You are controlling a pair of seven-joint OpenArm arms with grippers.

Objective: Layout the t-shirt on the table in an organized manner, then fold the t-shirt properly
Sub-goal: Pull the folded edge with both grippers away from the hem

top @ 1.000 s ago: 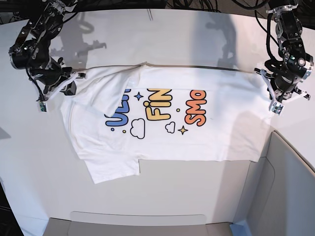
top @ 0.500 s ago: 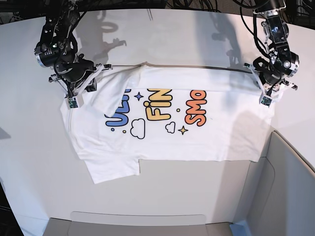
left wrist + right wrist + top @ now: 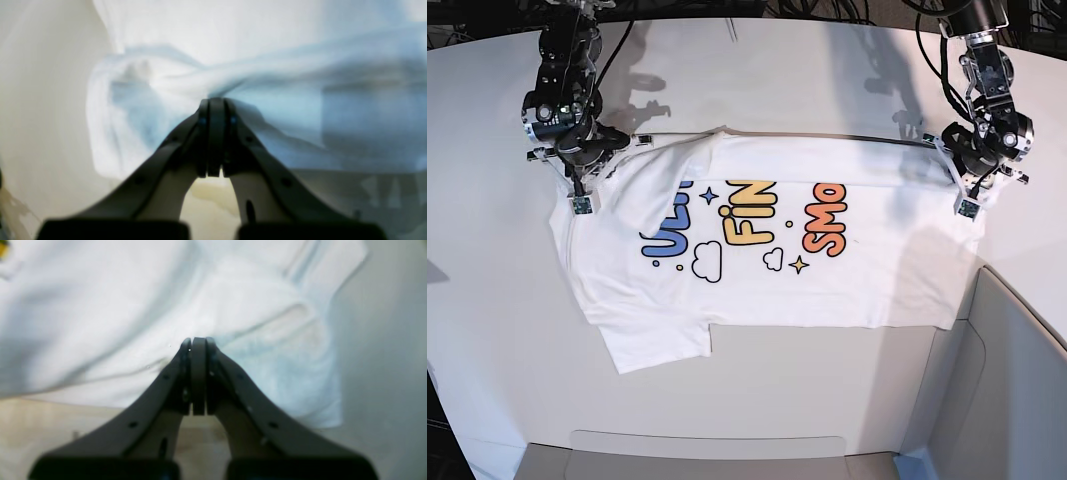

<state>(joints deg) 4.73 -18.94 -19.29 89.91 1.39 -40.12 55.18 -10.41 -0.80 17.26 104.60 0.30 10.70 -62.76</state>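
Note:
The white t-shirt (image 3: 757,285) lies spread print-up on the white table (image 3: 757,80), showing blue, yellow and orange lettering. Its far edge is raised slightly, casting a thin shadow. My left gripper (image 3: 962,185) sits at the shirt's right far corner. In the left wrist view, my left gripper (image 3: 216,101) is shut, with bunched t-shirt cloth (image 3: 160,80) gathering at the tips. My right gripper (image 3: 582,180) is at the left far corner by the sleeve. The right wrist view shows my right gripper (image 3: 197,340) shut too, with creases of the t-shirt (image 3: 240,306) running into its tips.
A grey panel (image 3: 1017,380) rises at the front right, next to the shirt's hem. A shallow grey tray edge (image 3: 707,450) runs along the front. Cables hang behind both arms at the back of the table.
My right arm has shifted slightly inward and down at the sleeve corner. My left arm has shifted slightly inward and back. The shirt has barely moved.

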